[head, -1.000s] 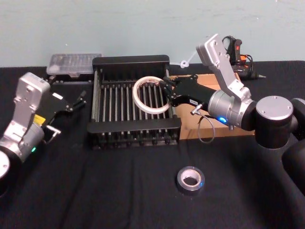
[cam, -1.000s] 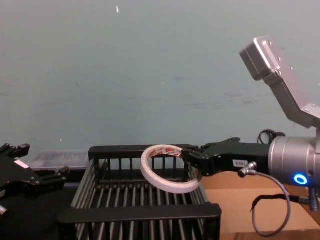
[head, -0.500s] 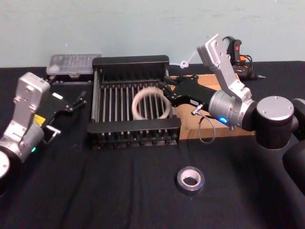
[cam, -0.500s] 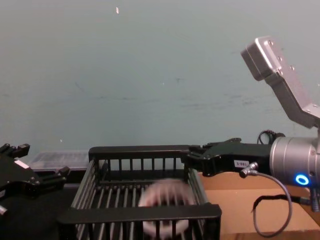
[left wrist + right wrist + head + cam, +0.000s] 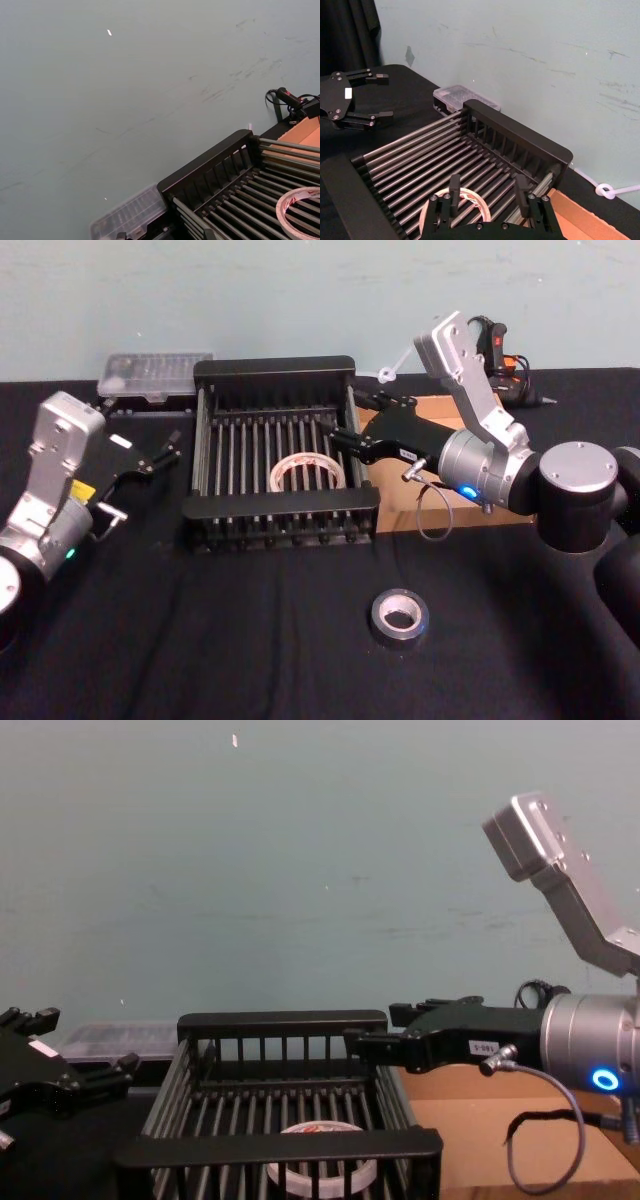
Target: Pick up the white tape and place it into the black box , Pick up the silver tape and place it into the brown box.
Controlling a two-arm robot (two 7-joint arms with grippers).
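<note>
Silver tape [image 5: 399, 616] on open cloth, approach clear; right gripper [image 5: 345, 426] over black box [image 5: 276, 368] rim

White tape [image 5: 307, 473] with reddish print, black slatted box [image 5: 275, 372], grey-silver tape [image 5: 399, 617], brown box [image 5: 440, 408]

robot lab bench setup: black cloth-covered table [image 5: 250, 640] against a scuffed pale teal wall [image 5: 300, 870]; clear plastic parts case [image 5: 155, 373] and a cabled hand tool [image 5: 500, 360] at the back.

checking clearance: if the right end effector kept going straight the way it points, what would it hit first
Probably nothing soon: the right end effector, open, points leftward over the black box, above the white tape. Height over the far rim is unclear.
</note>
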